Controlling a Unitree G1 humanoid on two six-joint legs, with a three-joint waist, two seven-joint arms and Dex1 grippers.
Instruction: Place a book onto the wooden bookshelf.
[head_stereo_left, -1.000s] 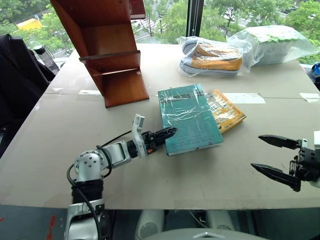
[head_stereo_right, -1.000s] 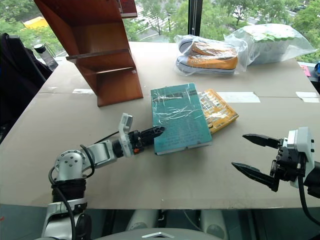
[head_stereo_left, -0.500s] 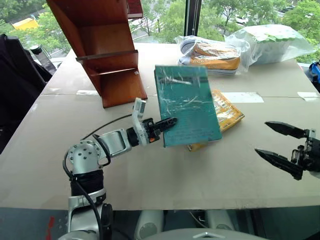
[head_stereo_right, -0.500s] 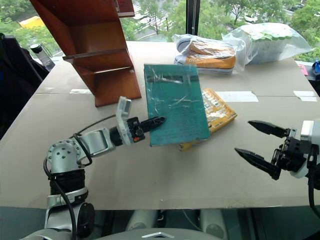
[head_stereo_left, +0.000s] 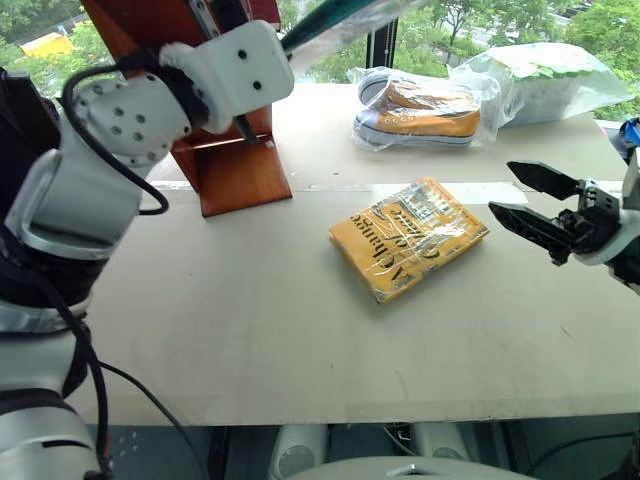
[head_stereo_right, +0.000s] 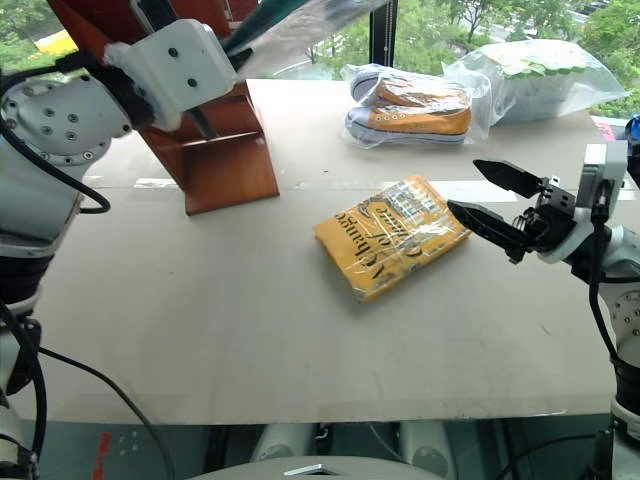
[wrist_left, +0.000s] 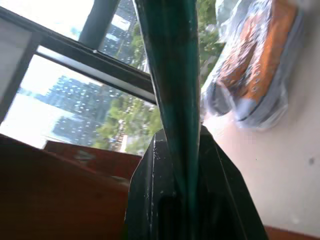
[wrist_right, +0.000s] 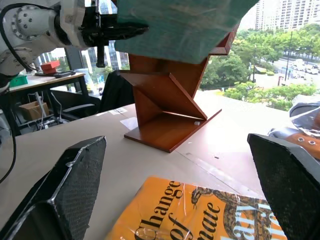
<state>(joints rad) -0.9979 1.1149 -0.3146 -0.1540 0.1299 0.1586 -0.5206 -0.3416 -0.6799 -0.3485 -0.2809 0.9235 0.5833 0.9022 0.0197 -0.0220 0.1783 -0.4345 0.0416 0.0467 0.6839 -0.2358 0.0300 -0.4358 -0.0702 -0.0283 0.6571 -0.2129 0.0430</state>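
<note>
While the book (wrist_right: 185, 27) is already off the table and up in the air, it is not yet on the wooden bookshelf (head_stereo_left: 235, 165), so the task looks about halfway through. The left gripper (wrist_left: 187, 165) has its two black fingers clamped on one edge of the teal cover, and the wrist view shows the book edge-on running up between them. From the head views the left arm is raised high, with the book sticking out beyond the top of the frame, just beside the upper part of the shelf and in front of the window. Whether it touches any shelf board I cannot tell.

The right gripper (head_stereo_left: 540, 205) hovers over the table with its fingers spread wide and nothing between them, near the corner of the yellow book (head_stereo_left: 408, 236), which lies flat in its plastic wrap. Further back sit a bagged pair of shoes (head_stereo_left: 425, 110) and another plastic bag (head_stereo_left: 545, 85).

What is left, by my reading: line the book up with one of the shelf boards, set it down there, let go and draw the arm back
</note>
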